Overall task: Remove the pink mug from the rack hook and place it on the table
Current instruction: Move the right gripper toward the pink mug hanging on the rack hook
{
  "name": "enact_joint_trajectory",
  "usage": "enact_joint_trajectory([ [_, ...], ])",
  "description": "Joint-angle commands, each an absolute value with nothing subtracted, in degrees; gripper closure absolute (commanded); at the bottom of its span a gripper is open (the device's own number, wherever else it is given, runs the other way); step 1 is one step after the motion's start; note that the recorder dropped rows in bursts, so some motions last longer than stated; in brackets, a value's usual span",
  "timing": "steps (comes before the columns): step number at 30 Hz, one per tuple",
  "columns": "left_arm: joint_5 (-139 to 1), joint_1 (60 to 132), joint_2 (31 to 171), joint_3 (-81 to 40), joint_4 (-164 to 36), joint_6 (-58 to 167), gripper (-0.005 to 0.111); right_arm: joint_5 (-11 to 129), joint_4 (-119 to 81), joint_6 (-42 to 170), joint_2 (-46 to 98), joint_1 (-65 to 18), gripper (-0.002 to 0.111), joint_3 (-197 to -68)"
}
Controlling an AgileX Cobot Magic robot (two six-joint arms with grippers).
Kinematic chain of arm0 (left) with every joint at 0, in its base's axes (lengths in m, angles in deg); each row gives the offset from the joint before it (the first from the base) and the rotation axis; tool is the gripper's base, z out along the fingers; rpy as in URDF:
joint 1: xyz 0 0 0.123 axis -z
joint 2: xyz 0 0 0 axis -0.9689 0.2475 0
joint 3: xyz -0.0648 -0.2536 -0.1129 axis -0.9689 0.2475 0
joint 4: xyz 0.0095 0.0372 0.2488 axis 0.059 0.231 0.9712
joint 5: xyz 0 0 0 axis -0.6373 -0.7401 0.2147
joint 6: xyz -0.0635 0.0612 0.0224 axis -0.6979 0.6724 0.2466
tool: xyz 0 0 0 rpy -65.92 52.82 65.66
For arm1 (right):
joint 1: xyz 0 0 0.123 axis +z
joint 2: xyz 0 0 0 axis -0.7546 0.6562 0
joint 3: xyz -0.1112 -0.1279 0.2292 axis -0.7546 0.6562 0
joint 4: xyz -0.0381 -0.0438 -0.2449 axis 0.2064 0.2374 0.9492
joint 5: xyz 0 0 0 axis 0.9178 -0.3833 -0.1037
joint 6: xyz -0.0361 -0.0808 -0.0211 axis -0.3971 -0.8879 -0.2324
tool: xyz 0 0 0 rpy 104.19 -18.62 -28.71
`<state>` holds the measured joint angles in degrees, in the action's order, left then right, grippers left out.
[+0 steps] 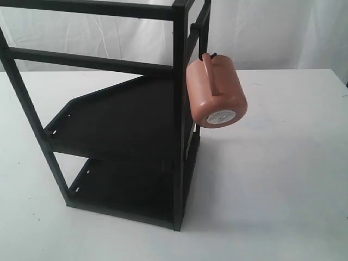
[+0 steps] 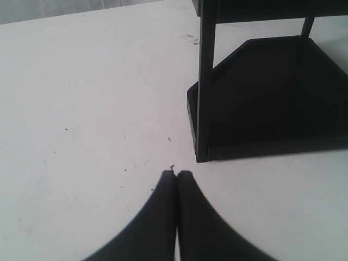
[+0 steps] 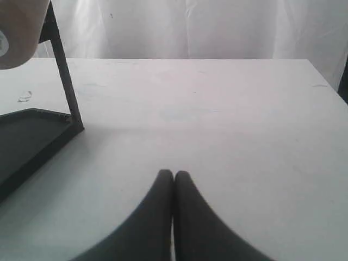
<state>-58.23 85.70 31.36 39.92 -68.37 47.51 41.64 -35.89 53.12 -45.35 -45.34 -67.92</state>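
The pink mug [image 1: 216,89] hangs by its loop handle from the rack hook [image 1: 209,55] on the right upright of the black rack [image 1: 119,119], its stickered base tilted down toward the camera. A corner of the pink mug [image 3: 16,32] also shows in the right wrist view. The white table [image 1: 283,179] spreads beneath it. Neither gripper appears in the exterior view. My left gripper [image 2: 176,174] is shut and empty over bare table beside the rack's lower shelf [image 2: 272,103]. My right gripper [image 3: 173,174] is shut and empty, raised over the table, well away from the mug.
The rack has two dark shelves; its lower shelf corner [image 3: 32,130] and a thin upright [image 3: 62,70] show in the right wrist view. A white curtain [image 3: 190,27] hangs behind the table's far edge. Open tabletop lies to the right of the rack.
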Motion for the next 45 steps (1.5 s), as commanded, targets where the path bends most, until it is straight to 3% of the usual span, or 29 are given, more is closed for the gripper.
enact_joint_trajectory([
  [1, -58.0, 85.6, 31.1, 40.1, -68.4, 47.5, 0.107, 42.0, -35.9, 52.9, -45.7, -45.7, 0.108, -67.6],
  [21, -58.0, 85.6, 31.1, 40.1, -66.7, 47.5, 0.107, 44.4, -36.6, 53.4, -45.7, -45.7, 0.108, -67.6],
  [26, -58.0, 85.6, 31.1, 40.1, -66.7, 47.5, 0.107, 49.0, -53.0, 64.7, -45.7, -45.7, 0.108, -67.6],
  [37, -57.7, 85.6, 31.1, 40.1, -66.8, 47.5, 0.107, 54.6, -64.7, 65.0, -45.7, -45.7, 0.108, -67.6],
  [45, -57.7, 85.6, 31.1, 40.1, -66.8, 47.5, 0.107, 32.6, -66.8, 31.4, -42.1, -44.2, 0.108, -91.7],
])
